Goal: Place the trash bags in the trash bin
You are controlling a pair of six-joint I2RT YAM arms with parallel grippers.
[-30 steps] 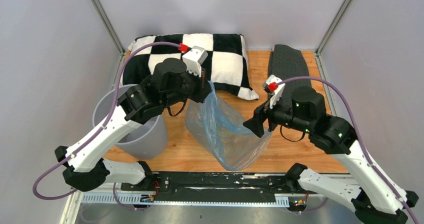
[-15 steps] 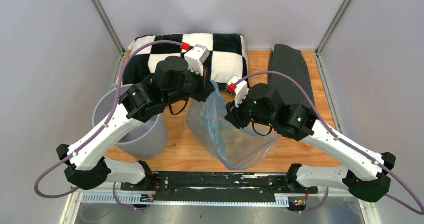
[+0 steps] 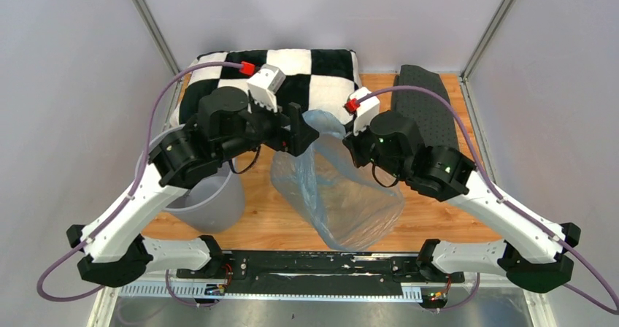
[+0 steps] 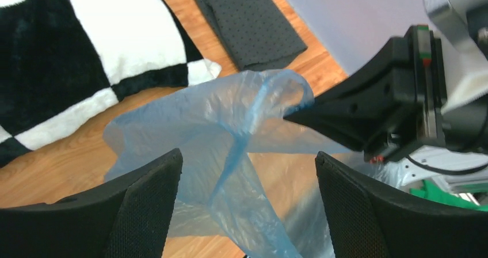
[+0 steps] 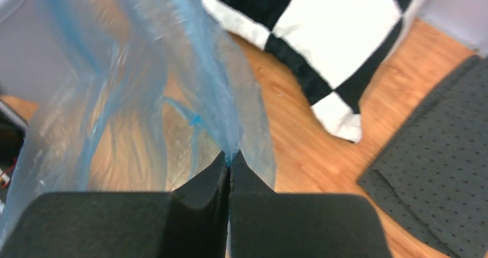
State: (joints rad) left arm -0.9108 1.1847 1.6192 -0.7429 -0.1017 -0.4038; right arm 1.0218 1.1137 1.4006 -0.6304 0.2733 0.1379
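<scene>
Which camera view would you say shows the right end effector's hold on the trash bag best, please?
Right wrist: right end effector visibly pinches the trash bag. Left wrist shows it sideways; top external hides the pinch.

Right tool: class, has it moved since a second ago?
Yes. The right tool shifted left and back, away from the dark grey dotted mat toward the black-and-white checkered pillow.

Three plain walls of pale grey close the place: the back wall (image 3: 321, 13), the left wall (image 3: 66, 86) and the right wall (image 3: 555, 86). Two metal posts (image 3: 150, 24) stand in the far corners. The wooden table top (image 3: 277, 221) is of warm orange-brown colour. At its far edge lies a black-and-white checkered pillow (image 3: 328, 71), and beside it a dark grey dotted mat (image 3: 431, 101). The light is soft and even.
</scene>
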